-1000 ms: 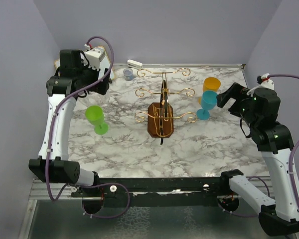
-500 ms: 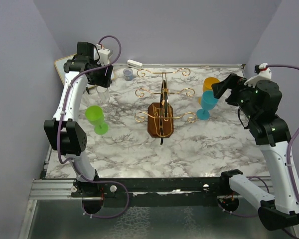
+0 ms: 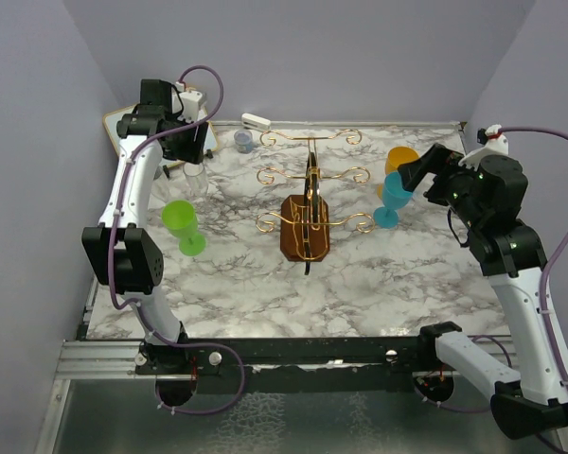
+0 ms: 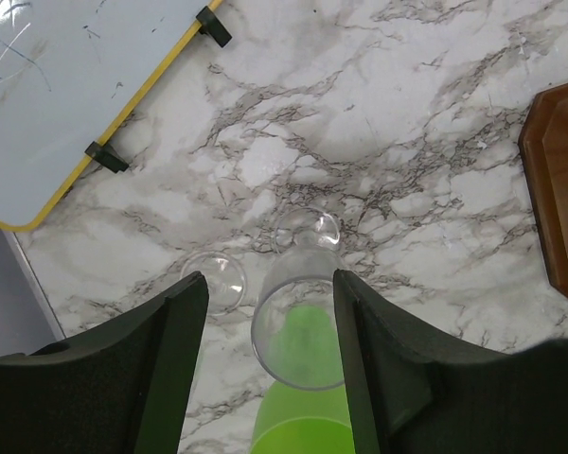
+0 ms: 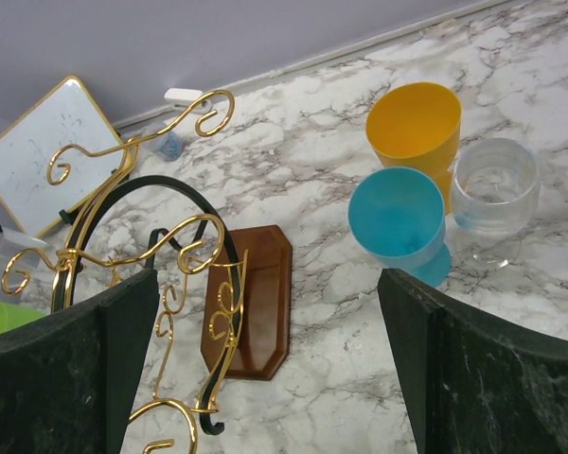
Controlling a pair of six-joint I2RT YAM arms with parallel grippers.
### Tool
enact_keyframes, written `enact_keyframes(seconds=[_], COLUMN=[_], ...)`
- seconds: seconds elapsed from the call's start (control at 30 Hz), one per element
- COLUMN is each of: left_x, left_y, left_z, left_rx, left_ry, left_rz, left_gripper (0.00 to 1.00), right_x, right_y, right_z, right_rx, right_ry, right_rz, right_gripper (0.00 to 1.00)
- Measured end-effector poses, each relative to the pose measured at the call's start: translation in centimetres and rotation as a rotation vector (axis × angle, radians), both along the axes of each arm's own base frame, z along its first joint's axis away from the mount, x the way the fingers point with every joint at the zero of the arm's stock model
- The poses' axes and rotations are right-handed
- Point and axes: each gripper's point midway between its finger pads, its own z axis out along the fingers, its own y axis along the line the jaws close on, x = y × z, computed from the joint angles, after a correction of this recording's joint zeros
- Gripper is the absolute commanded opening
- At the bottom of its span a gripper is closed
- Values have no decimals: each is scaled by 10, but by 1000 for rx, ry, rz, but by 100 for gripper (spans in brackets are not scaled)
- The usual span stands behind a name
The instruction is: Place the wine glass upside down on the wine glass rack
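The left gripper (image 4: 270, 276) hangs over the far left corner of the marble table (image 3: 379, 274). Its fingers are about half open and closing, with a clear wine glass (image 4: 298, 326) standing upright between them. The glass is close against the right finger with a gap at the left one; I cannot tell whether it is touched. It is empty, and a green glass (image 3: 182, 225) shows through it. A second clear round rim (image 4: 218, 281) sits just beside it, near a yellow-framed whiteboard (image 4: 66, 95). The rack (image 3: 308, 203), gold wire on a wooden base, stands mid-table, well apart from that wine glass. The right gripper (image 5: 268, 284) is wide open and holds nothing. It faces an empty blue glass (image 5: 398, 222), an empty orange glass (image 5: 417, 123) and another clear glass (image 5: 495, 189), all upright and close together; whether the clear one holds a little liquid I cannot tell
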Motion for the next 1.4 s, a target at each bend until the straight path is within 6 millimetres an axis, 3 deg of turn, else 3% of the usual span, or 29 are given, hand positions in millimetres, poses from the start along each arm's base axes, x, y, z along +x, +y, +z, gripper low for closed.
enact_keyframes(seconds=[0.33,0.63,0.7,0.73,0.83,1.1,1.2,1.27,1.33,1.4], left_x=[-3,-9,-10,-11,-15,-15,-9,-2,2,4], left_y=[21,16,16,16,14,9,3,-5,-17,-29], left_z=[-12,-23,-27,-30,-40,-40,-28,-8,21,66], left_rx=[-46,-69,-68,-69,-65,-9,53,110,177,252], left_ry=[31,67,78,86,112,100,61,-6,-101,-236], left_rz=[36,15,10,10,-1,-37,-56,-77,-108,-133], left_gripper=[53,44,40,33,0,0,0,0,0,0], right_x=[2,2,2,2,2,2,3,3,4,6], right_y=[1,2,3,3,3,3,3,3,3,3], right_z=[-2,0,0,0,0,0,2,5,11,26], right_rx=[3,10,10,10,10,14,18,20,21,24], right_ry=[8,2,2,2,2,0,-7,-15,-28,-56], right_rz=[3,7,8,8,8,7,6,6,6,7], right_gripper=[99,99,99,99,99,99,99,99,99,99])
